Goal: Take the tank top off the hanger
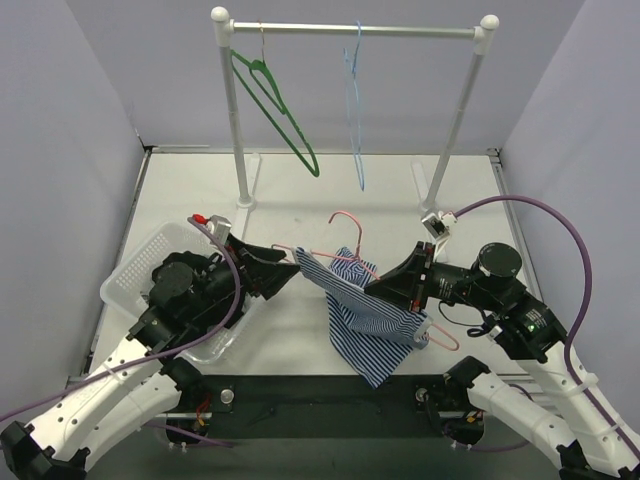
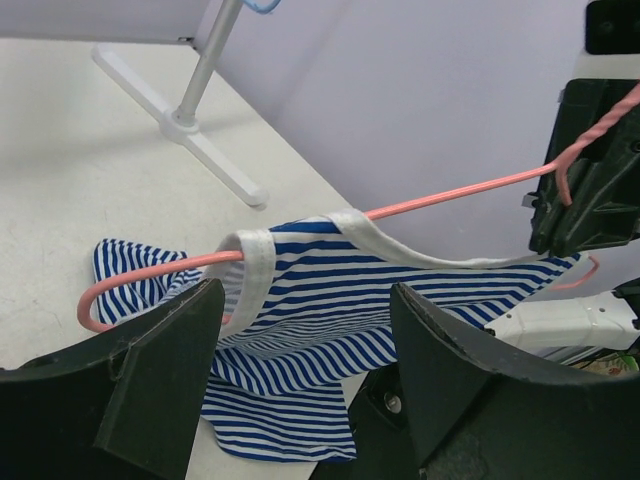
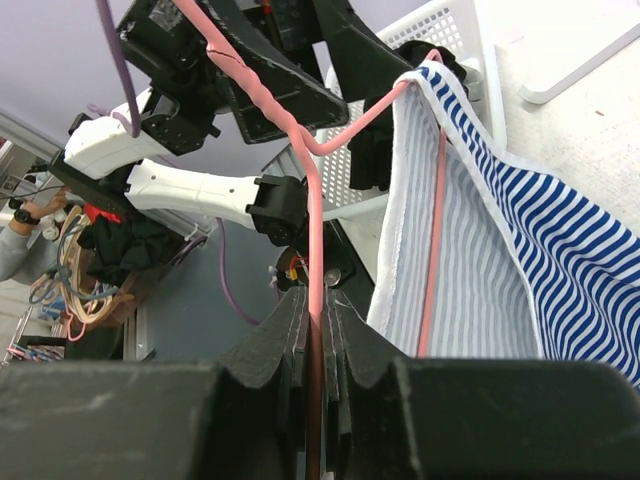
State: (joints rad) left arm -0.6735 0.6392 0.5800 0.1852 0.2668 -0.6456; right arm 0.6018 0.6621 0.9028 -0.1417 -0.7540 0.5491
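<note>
A blue-and-white striped tank top (image 1: 365, 320) hangs on a pink hanger (image 1: 345, 218) held above the table's middle. My right gripper (image 1: 388, 287) is shut on the hanger's wire; in the right wrist view the pink hanger (image 3: 313, 230) runs straight between the closed right gripper (image 3: 317, 300), with the tank top (image 3: 540, 250) draped to the right. My left gripper (image 1: 290, 262) is open at the garment's left shoulder. In the left wrist view a white strap (image 2: 255, 265) loops over the hanger (image 2: 450, 195), just beyond the open left gripper (image 2: 308, 292), which holds nothing.
A white basket (image 1: 130, 275) sits at the left under the left arm. A white clothes rack (image 1: 350, 30) stands at the back with a green hanger (image 1: 280, 105) and a light blue hanger (image 1: 355, 110) on it. Its feet (image 2: 215, 160) rest on the table.
</note>
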